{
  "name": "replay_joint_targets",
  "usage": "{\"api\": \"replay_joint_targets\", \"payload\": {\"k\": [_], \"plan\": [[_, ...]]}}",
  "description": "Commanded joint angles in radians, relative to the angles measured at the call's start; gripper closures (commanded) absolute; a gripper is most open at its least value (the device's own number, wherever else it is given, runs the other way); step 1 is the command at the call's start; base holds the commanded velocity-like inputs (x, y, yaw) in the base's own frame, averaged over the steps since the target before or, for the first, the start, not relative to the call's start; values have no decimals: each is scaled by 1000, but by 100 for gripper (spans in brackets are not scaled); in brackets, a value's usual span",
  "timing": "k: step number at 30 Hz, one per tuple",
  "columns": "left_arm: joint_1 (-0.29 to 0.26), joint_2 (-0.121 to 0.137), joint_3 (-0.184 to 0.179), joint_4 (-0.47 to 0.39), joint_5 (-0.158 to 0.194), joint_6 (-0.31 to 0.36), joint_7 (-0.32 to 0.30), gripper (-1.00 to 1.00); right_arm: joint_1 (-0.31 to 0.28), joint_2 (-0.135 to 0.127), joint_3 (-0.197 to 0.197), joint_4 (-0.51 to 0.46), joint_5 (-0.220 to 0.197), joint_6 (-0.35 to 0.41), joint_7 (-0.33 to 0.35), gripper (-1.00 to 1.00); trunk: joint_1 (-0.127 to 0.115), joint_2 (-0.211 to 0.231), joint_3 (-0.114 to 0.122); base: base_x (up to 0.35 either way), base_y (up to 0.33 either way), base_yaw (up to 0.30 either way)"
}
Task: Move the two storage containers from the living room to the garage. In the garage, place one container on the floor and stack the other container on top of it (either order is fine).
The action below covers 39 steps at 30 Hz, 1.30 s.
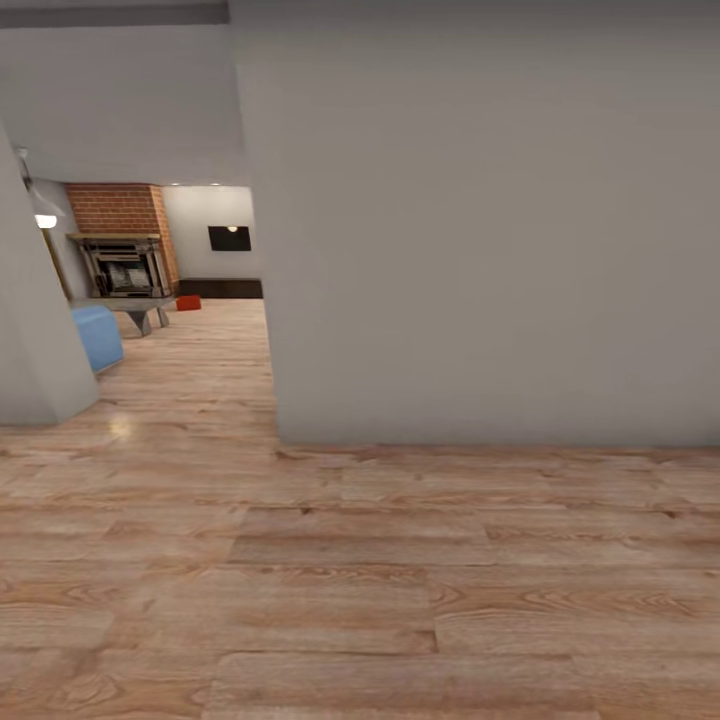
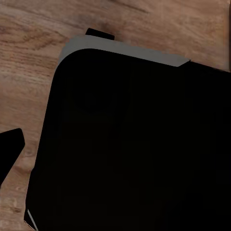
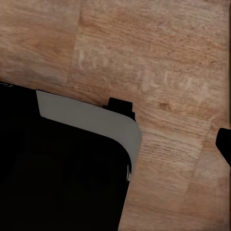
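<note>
Presently catalogued, view by view.

Head view: grey wall [image 1: 480, 220] near and right; light wood plank floor [image 1: 360, 580] running to the living room at far left. Recorded there: brick fireplace [image 1: 122, 250], blue sofa [image 1: 96, 336], low table [image 1: 135, 310], and one red-orange storage container [image 1: 188, 302] on the floor just right of the table, far off. Second container not identified.

Left wrist view: black robot base [image 2: 130, 144] over planks; dark finger tip [image 2: 10, 149] at the edge; pincer state could not be told.

Right wrist view: the same base [image 3: 62, 178] and planks; pincer state could not be told.

Handling, judged: bin rigid, light, smooth-walled, likely slippery; best gripped at opposite rims, one pincer each.
</note>
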<state>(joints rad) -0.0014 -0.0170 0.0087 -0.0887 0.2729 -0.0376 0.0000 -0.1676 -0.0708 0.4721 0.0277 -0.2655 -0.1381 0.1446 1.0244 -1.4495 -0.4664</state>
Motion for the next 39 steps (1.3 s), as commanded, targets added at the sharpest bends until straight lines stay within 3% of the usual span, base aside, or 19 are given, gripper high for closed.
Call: {"api": "replay_joint_targets", "payload": {"k": [1, 25, 39], "plan": [[0, 0, 0, 0, 5, -2, 0, -100, -1, 0, 7, 3, -10, -5, 6, -100, 1, 0, -1, 329, 0, 1], [0, -1, 0, 0, 5, -5, 0, -100, -1, 0, 7, 3, -9, -6, 3, -100, 1, 0, -1, 329, 0, 44], [0, -1, 3, -3, 3, -16, 0, -100, -1, 0, 7, 3, -10, -8, 1, -100, 1, 0, -1, 290, 0, 233]]}}
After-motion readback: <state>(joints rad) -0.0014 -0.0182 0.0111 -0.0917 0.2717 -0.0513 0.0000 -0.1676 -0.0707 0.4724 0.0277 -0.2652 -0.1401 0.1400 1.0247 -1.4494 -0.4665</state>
